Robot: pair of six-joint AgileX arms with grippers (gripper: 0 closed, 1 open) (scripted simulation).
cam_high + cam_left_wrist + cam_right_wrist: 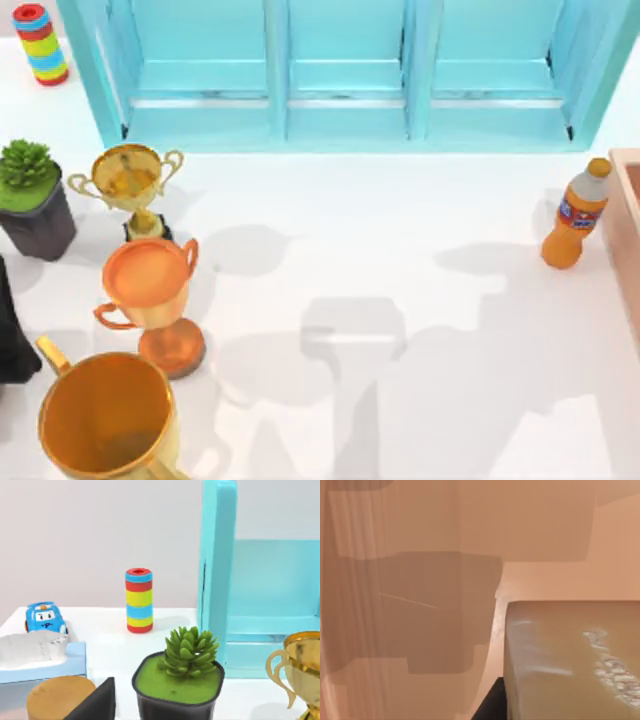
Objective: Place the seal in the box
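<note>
Basically, seal (570,660) sits close under the right wrist camera, a tan-brown block with rounded edges and whitish flecked markings on 1 face; behind it, salmon-pink inner walls and floor of the box (420,605), so the seal looks to be inside or just over the box cavity; contact with the floor cannot be told; a dark sliver at the seal's lower edge may be a finger, but whether the right gripper is pinching the seal or spread cannot be told.

In the top view the box (628,240) rim pokes in at 3 o'clock; orange soda bottle (575,215) stands just beside its outer wall, toward the 2 o'clock side.

Left arm parked at the 9 o'clock edge; its finger state cannot be told; its wrist view looks over a potted succulent (187,665), striped cylinder (138,600), blue toy car (45,617) and tissue box (40,657).

Risks, as judgement: release from height could make the hard block bounce or tip against a wall; a sideways exit could clip the rim and nudge the tall, narrow-based bottle over; a stuck finger could drag the seal back out.

Materials: box straight-walled, matte, smooth; seal smooth, slightly glossy; 3 trophies (150,290) from 8 to 10 o'clock, metallic; turquoise cabinet (345,70) at 12 o'clock, flat-panelled.
</note>
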